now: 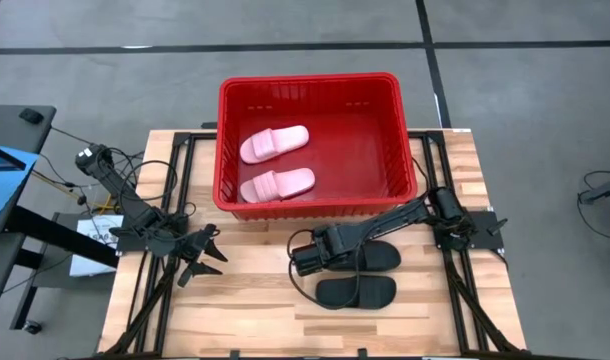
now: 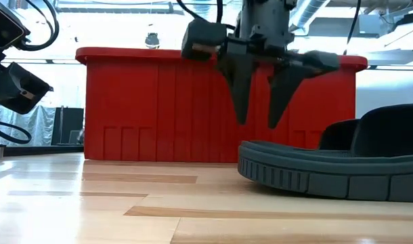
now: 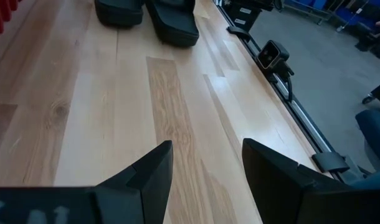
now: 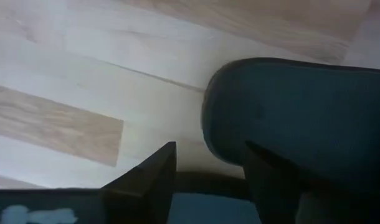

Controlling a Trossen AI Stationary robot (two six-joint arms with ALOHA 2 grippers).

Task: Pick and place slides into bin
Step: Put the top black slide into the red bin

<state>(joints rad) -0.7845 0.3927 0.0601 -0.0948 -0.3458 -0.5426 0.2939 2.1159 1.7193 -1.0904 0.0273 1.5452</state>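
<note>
Two pale pink slides (image 1: 274,143) (image 1: 277,184) lie side by side on the floor of the red bin (image 1: 310,80) at the table's far middle. Two black slides rest soles down on the wooden table in front of the bin, one farther (image 1: 377,258) and one nearer (image 1: 357,292). My right gripper (image 1: 303,262) hangs open, pointing down, just above the table at the left end of the farther black slide (image 4: 289,112). Nothing sits between its fingers (image 2: 242,95). My left gripper (image 1: 207,258) waits open above the table's left part.
Bare wood (image 1: 255,300) lies between the two grippers and along the near edge. The bin's red wall (image 2: 159,108) stands right behind my right gripper. Dark frame rails and a small camera (image 3: 274,55) run along the table's sides.
</note>
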